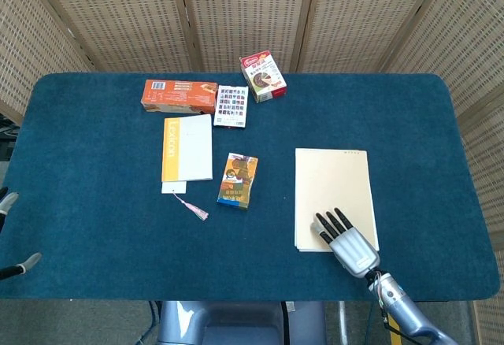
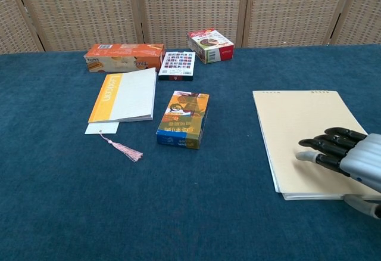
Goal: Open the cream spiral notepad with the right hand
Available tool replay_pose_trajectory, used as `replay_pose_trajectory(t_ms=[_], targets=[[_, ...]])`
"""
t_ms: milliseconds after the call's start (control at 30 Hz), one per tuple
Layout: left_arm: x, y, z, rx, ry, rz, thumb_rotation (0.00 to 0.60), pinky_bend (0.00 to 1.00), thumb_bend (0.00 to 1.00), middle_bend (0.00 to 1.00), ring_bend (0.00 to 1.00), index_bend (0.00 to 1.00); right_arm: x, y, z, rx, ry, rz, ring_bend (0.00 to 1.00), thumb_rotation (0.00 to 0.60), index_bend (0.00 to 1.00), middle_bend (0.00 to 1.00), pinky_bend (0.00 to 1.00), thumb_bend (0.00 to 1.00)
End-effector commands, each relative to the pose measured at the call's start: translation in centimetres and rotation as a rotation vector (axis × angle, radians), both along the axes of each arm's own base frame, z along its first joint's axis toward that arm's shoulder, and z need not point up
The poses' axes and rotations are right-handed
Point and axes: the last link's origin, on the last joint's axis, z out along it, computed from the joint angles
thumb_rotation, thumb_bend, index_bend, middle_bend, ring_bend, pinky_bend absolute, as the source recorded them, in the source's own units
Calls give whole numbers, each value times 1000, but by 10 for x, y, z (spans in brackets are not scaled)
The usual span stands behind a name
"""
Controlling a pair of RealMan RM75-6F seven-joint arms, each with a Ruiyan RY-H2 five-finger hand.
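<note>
Right hand (image 1: 346,239): silver-grey shell, black fingers (image 2: 331,143); silvery-blue forearm, cable alongside wrist.

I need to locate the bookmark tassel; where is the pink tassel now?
The pink tassel lies on the table's left half in the head view, just below the yellow-and-white book, left of the small orange-blue box.

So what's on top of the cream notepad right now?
Only the right hand, lying over the near right corner of the closed cream spiral notepad. The rest of the cover is bare. The cover under the hand is hidden.
</note>
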Motion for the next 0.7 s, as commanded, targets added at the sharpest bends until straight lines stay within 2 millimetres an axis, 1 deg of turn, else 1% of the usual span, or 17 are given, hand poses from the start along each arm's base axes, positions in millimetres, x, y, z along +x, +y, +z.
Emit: replay_pose_trajectory(t_ms=[33, 300, 700], targets=[[0, 0, 0, 2, 0, 0, 600, 0, 0, 0, 0, 0, 1, -1, 1, -10, -9, -2, 0, 600, 12, 0, 0, 517], [0, 0, 0, 0, 1, 1, 600, 0, 0, 0, 0, 0, 1, -6, 0, -33, -3, -2, 0, 600, 12, 0, 0, 517], [0, 0, 0, -1, -1, 0, 600, 0, 0, 0, 0, 0, -2, -9, -8, -52, 55, 19, 0, 600, 12, 0, 0, 517]])
